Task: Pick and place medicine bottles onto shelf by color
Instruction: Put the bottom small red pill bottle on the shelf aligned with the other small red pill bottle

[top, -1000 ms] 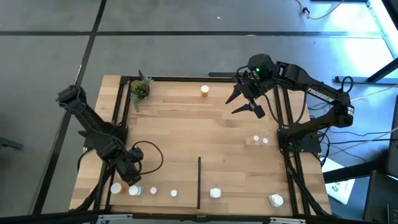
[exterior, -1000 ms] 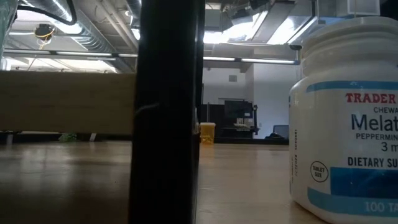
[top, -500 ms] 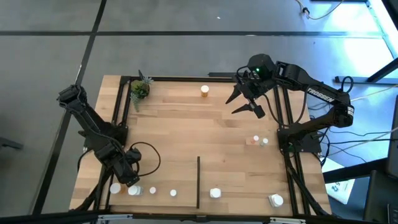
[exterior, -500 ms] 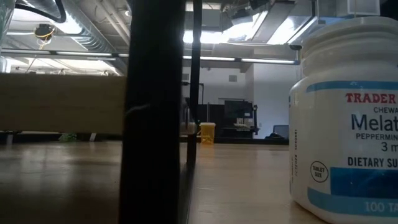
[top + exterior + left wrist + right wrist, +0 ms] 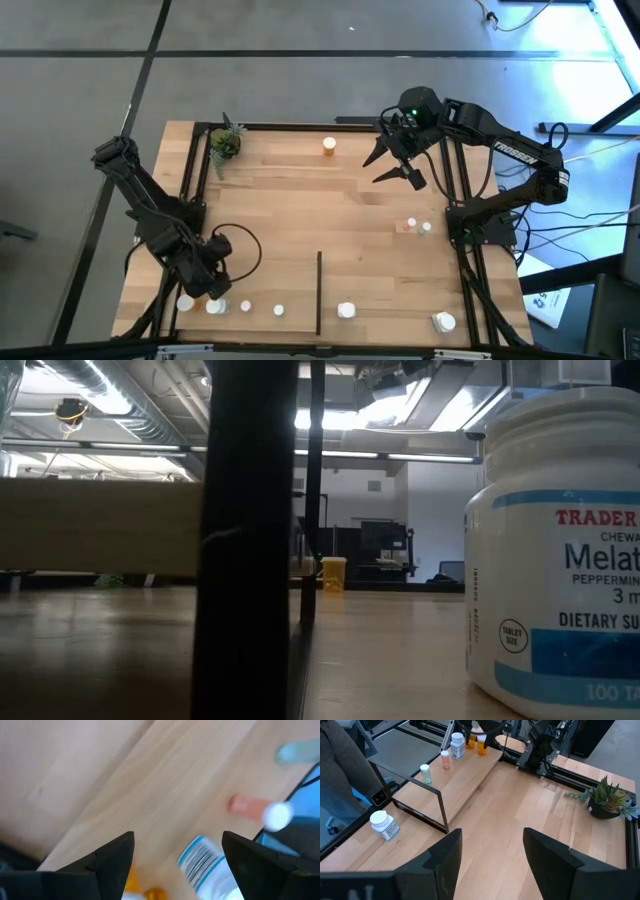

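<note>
Near shelf front, left end effector spread over bottles, right end effector spread.

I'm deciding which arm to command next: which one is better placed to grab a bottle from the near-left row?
The left. Its end effector, fingers open, hovers right above the near-left bottles. The right end effector hangs open over the table's far-right part, well away.

Left claw open over the worktop; a white labelled bottle lies between its fingers at lower centre.
</note>
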`<move>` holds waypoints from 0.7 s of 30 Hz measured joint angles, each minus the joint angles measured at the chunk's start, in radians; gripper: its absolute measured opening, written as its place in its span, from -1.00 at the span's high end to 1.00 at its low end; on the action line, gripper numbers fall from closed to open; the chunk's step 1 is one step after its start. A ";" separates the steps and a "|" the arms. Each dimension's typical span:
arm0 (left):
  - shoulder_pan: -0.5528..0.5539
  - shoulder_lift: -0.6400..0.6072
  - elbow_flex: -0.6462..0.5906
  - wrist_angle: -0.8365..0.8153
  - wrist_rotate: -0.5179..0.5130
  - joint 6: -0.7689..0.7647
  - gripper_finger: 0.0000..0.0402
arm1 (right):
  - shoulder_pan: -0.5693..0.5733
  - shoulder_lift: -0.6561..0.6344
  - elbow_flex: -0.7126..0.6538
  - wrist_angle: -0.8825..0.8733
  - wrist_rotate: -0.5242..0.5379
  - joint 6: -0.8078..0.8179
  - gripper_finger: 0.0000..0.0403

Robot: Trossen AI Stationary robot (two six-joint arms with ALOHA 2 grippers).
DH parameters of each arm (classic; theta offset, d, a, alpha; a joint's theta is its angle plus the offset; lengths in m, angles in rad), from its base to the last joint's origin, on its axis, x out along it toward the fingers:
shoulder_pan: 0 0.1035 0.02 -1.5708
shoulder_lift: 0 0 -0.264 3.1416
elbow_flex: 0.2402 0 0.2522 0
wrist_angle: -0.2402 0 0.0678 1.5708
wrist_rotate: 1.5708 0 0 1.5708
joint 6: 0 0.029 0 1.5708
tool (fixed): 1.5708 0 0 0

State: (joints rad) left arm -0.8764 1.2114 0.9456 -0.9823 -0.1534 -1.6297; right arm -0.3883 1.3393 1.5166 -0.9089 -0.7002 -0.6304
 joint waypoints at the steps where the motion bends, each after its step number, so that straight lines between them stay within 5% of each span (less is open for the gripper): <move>1: 0.005 0.000 0.010 -0.001 -0.022 0.015 -0.46 | 0.000 0.000 0.000 0.000 0.000 0.000 -0.06; 7: 0.073 0.000 0.081 -0.015 -0.149 0.170 -0.46 | 0.000 0.000 0.000 -0.006 -0.001 0.025 -0.06; 16: 0.279 0.000 0.132 -0.073 -0.162 0.488 -0.46 | 0.017 -0.085 0.000 -0.086 0.005 0.047 -0.06; 21: 0.413 0.000 0.133 -0.073 -0.161 0.674 -0.46 | 0.078 -0.144 0.000 -0.204 0.200 0.203 -0.06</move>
State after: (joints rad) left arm -0.4638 1.2114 1.0786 -1.0555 -0.3145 -0.9561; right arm -0.3105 1.1958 1.5169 -1.1133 -0.4998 -0.4278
